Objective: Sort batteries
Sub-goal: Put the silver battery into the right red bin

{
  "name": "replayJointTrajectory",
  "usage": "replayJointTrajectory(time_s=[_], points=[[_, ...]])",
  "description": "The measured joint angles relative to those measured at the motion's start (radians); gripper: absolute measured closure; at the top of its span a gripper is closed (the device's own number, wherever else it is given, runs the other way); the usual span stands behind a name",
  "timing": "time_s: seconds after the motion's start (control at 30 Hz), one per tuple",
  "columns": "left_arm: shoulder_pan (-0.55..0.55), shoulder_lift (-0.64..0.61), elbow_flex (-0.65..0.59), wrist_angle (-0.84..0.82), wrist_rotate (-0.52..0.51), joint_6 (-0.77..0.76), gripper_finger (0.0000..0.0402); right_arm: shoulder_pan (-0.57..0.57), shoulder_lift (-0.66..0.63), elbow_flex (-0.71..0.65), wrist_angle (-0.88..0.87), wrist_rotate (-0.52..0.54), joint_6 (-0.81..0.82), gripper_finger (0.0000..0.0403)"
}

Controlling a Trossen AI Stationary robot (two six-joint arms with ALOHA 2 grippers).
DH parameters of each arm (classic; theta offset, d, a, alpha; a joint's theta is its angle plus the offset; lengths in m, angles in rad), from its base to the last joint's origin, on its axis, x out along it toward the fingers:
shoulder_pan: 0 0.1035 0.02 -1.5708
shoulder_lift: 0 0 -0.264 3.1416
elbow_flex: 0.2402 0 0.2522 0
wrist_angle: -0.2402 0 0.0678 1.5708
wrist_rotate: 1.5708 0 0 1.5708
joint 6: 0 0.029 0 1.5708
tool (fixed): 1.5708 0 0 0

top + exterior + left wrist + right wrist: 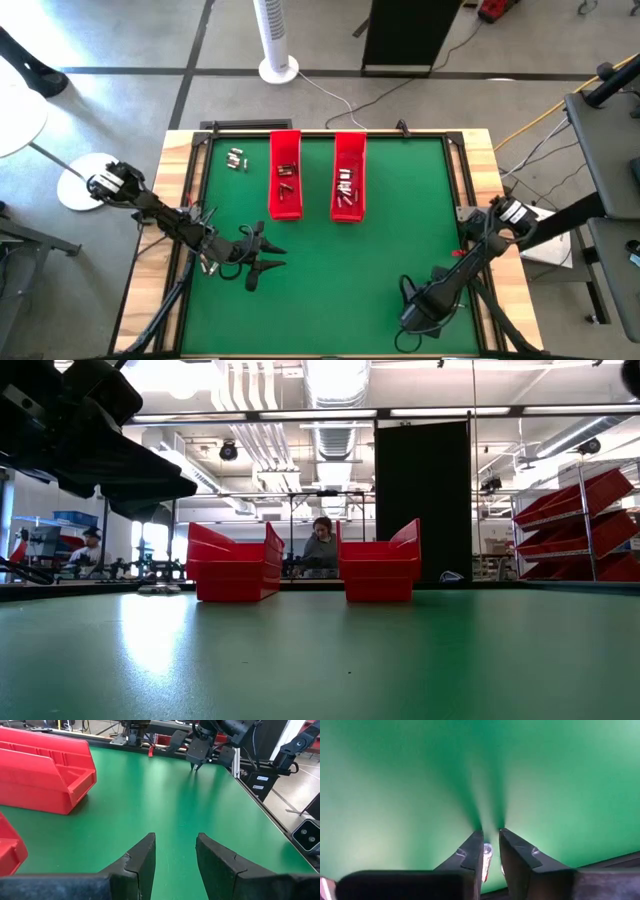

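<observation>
A few loose batteries (pixel 236 158) lie on the green mat near its far left corner. More batteries lie inside the left red tray (pixel 285 175) and the right red tray (pixel 348 176). My left gripper (pixel 268 258) hovers open over the mat's near left part, level and pointing toward the right edge; nothing stands between its fingers (pixel 142 857). My right gripper (pixel 491 845) is at the near right part of the mat (pixel 418 308), pointing down and nearly shut but empty, with a small silvery battery (pixel 486 855) behind its fingers. The left wrist view shows this gripper (pixel 195 762) far off. My right gripper holds nothing between its two fingers (pixel 470 852), coming from above and pointing down at the mat. Only a sliver of the battery shows in the narrow gap. It rests on the mat.
Both red trays stand side by side at the mat's far middle, their open fronts facing the near edge (pixel 232 565) (pixel 378 568). Bare green mat (pixel 330 280) spreads between the two arms. A raised black frame (pixel 455 150) borders the mat. A person (pixel 322 548) sits beyond the table.
</observation>
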Motion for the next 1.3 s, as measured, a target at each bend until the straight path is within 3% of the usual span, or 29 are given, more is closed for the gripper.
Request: replayJointTrajectory(time_s=[0.2,0.47,0.73,1.07,1.3], points=[[0.000,-0.002,0.000,0.000,0.032,-0.001,0.0280,-0.016,-0.047,0.000,-0.007,0.068,0.033,0.0356],[0.000,-0.002,0.000,0.000,0.064,-0.001,0.0280,0.143,-0.132,-0.008,-0.023,0.029,0.217,0.0320],[0.000,-0.002,0.000,0.009,0.080,-0.004,0.0280,0.208,-0.112,-0.040,0.037,0.033,0.251,0.0296],[0.000,-0.002,0.000,0.007,0.080,-0.006,0.0280,0.213,-0.112,-0.076,0.093,0.042,0.235,0.0316],[0.000,-0.002,0.000,0.006,0.079,0.009,0.0280,0.209,-0.112,-0.081,0.122,0.152,0.233,0.0349]])
